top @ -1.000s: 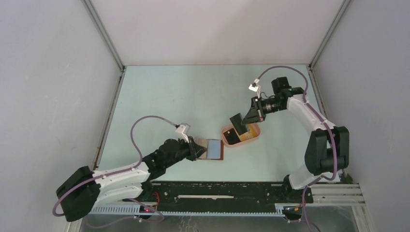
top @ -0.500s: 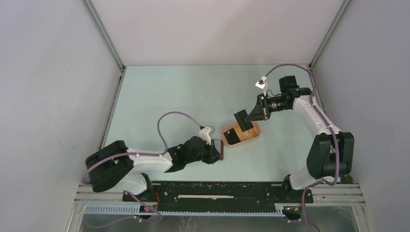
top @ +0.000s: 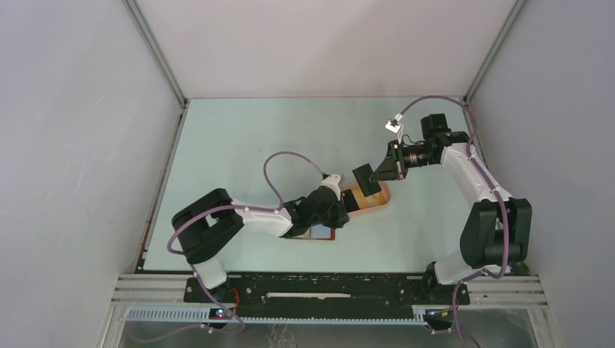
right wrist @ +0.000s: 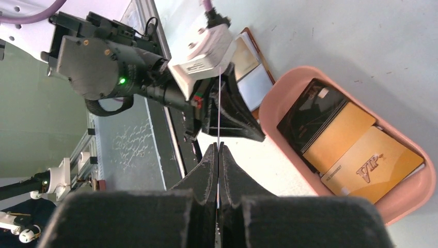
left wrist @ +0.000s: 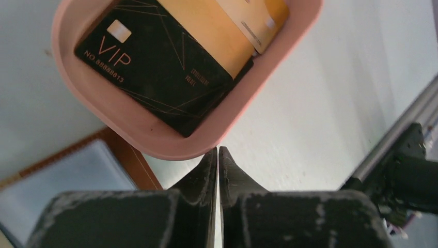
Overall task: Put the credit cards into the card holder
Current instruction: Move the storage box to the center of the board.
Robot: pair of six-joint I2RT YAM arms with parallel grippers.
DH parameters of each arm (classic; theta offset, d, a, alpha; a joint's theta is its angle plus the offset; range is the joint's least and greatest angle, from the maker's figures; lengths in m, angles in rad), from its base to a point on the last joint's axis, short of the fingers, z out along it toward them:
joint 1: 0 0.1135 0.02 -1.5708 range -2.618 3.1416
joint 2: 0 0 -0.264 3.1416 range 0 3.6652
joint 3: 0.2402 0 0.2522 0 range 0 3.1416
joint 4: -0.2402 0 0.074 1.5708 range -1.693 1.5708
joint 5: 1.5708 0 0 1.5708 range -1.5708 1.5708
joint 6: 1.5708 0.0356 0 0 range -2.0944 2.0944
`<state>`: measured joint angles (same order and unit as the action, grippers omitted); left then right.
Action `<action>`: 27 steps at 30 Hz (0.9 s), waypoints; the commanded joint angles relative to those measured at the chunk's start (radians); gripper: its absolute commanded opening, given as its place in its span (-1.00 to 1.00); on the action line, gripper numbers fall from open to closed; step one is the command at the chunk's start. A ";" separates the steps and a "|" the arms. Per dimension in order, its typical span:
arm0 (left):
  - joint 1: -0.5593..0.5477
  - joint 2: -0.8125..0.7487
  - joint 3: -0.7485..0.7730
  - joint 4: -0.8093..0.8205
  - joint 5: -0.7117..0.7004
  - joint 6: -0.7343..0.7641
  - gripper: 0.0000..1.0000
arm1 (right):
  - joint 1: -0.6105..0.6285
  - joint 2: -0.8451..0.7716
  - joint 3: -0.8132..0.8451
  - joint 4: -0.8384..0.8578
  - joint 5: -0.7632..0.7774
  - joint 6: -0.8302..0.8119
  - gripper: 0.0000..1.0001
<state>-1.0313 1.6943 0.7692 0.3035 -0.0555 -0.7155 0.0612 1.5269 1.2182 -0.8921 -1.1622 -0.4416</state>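
- Table: pale green top, grey panels on the left, far and right sides.
- Left arm: reaches right across the near part of the table. Its wrist lies over the card holder and hides most of it from the top camera.
- Pink tray: oval, near the middle of the table, just right of and beyond the card holder. Whether the two touch, cannot tell.
- Card holder: lies open and flat, grey-blue pocket up, brown leather edge toward the tray.
- Credit cards: three lie stacked in the tray, one black with "VIP" lettering and two tan-yellow, overlapping.
- Black card: a fourth card, in the air above the tray's far-right end, pinched by the right gripper.
- Right gripper: jaws pressed onto that card's thin edge, which shows as a fine line from its own camera.
- Left gripper: jaws almost together, a mere slit, nothing between them. The tips sit at the tray's near outer rim.
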 commanded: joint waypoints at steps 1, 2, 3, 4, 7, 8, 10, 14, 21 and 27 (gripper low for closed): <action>0.064 0.068 0.099 -0.045 -0.044 0.054 -0.86 | -0.016 -0.042 0.001 -0.008 -0.034 -0.023 -1.00; 0.077 0.087 0.118 -0.050 -0.039 0.065 -0.86 | -0.018 -0.043 0.001 -0.010 -0.035 -0.025 -1.00; 0.089 0.109 0.140 -0.058 -0.036 0.074 -0.86 | -0.022 -0.043 0.001 -0.011 -0.037 -0.026 -1.00; 0.100 0.120 0.162 -0.066 -0.035 0.083 -0.85 | -0.025 -0.045 0.002 -0.012 -0.039 -0.026 -1.00; 0.134 0.174 0.236 -0.096 -0.032 0.113 -0.84 | -0.038 -0.049 0.001 -0.014 -0.040 -0.026 -1.00; 0.146 0.188 0.262 -0.103 -0.025 0.119 -0.84 | -0.041 -0.051 0.001 -0.014 -0.040 -0.026 -1.00; 0.172 0.222 0.310 -0.112 0.003 0.133 -0.84 | -0.048 -0.059 -0.008 -0.001 -0.039 -0.016 -1.00; 0.201 0.233 0.364 -0.112 0.044 0.156 -0.82 | -0.054 -0.072 -0.026 0.018 -0.037 0.003 -1.00; 0.202 -0.007 0.176 -0.064 0.034 0.204 -0.64 | -0.039 -0.100 -0.129 0.153 -0.037 0.154 -1.00; 0.198 -0.328 -0.107 0.000 0.006 0.223 -0.25 | 0.059 -0.220 -0.327 0.506 -0.012 0.423 -1.00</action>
<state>-0.8291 1.5604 0.8112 0.2348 -0.0231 -0.5327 0.0532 1.4090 0.9836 -0.6582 -1.1759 -0.2226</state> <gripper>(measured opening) 0.313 0.008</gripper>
